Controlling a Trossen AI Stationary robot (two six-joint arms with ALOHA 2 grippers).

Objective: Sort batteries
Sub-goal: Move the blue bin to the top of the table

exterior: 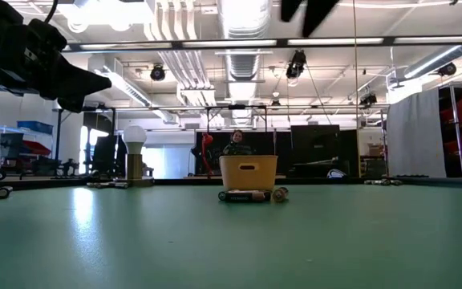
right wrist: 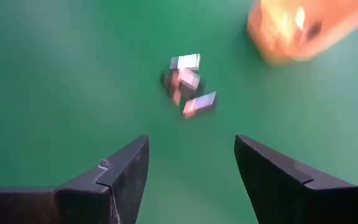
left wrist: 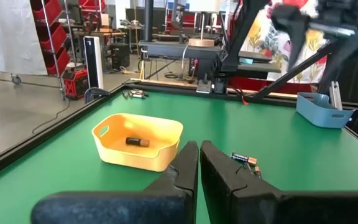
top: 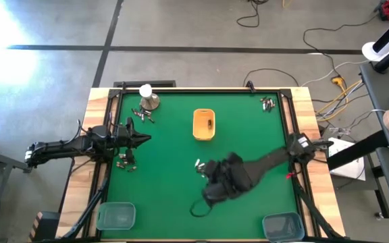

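1. The high view shows the right gripper (top: 204,170) over mid-table beside a small cluster of batteries (top: 198,164), with more batteries scattered near the left gripper (top: 144,139) at the table's left edge
2. Only the right wrist view shows the right gripper's fingers (right wrist: 120,174) spread wide, nothing between them, the blurred batteries beyond
3. The left wrist view shows the left gripper's fingers (left wrist: 185,165) pressed together, empty, and one battery (left wrist: 137,142) lying inside the yellow tray (left wrist: 138,141)
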